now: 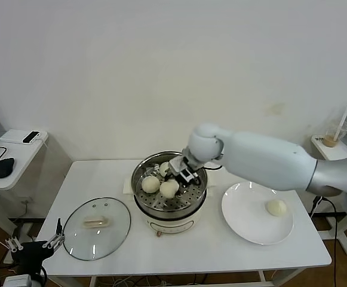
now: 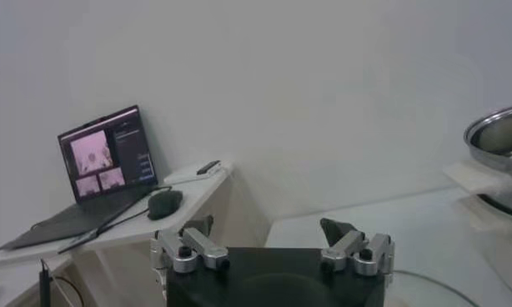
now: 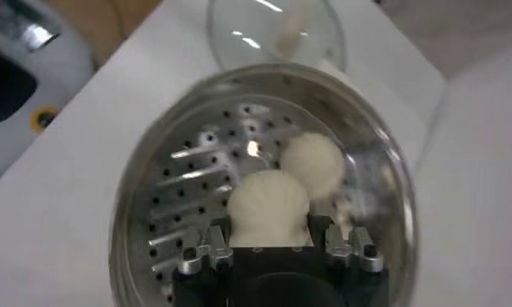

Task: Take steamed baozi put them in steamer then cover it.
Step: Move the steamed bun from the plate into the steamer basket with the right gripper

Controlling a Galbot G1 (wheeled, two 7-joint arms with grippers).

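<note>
right gripper (image 1: 179,170) gripping baozi (image 3: 268,208), inside steamer (image 1: 198,200)

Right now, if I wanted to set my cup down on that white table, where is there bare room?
Bare tabletop lies behind the glass lid, left of the steamer. Another strip runs along the front edge between the lid and the white plate. The steamer is crowded: the right gripper hangs over baozi.

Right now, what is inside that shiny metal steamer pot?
Three cream-white steamed buns sit on the perforated tray of the shiny steel steamer pot. The right hand is closed on one bun. The hand and arm hide part of the tray.
</note>
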